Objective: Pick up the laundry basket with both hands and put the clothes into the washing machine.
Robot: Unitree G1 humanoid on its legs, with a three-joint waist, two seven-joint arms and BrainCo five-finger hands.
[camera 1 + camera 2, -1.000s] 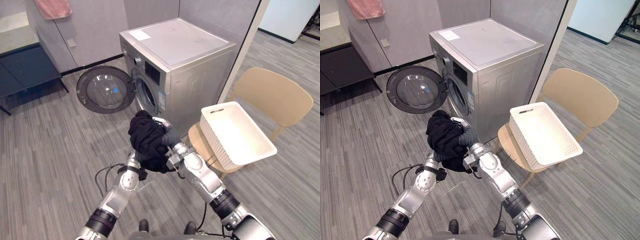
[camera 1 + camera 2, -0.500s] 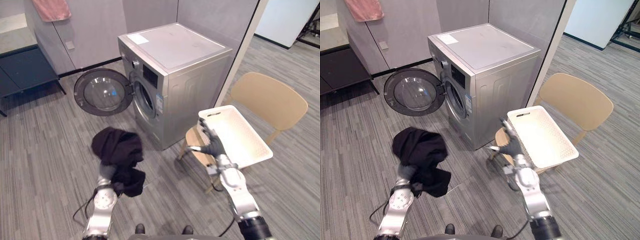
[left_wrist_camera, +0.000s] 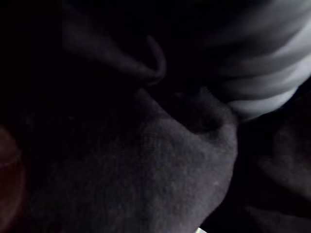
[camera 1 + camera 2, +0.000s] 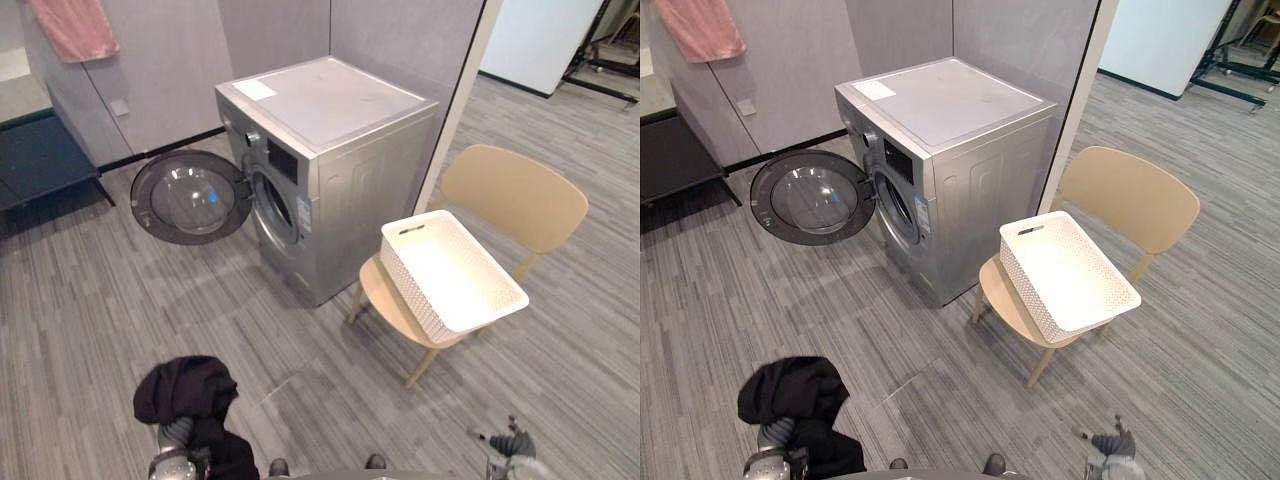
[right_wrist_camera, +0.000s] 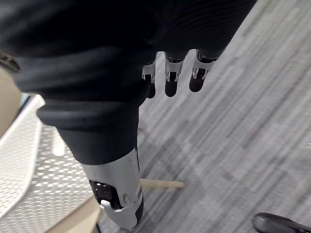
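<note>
A black garment lies bunched over my left hand low at the near left, above the floor; in the left wrist view the dark cloth covers the fingers. My right hand is open and holds nothing, fingers straight, low at the near right. The white laundry basket sits on a tan chair, and nothing shows inside it. The silver washing machine stands left of the chair with its round door swung open to the left.
A pink towel hangs on the grey wall at the far left, above a dark bench. Grey striped floor stretches between me and the machine. A pale wall edge rises behind the machine.
One second ago both hands held the black garment in front of the machine. The right hand let go and swung right. Both hands have since dropped to the view's bottom edge, the garment staying on the left one.
</note>
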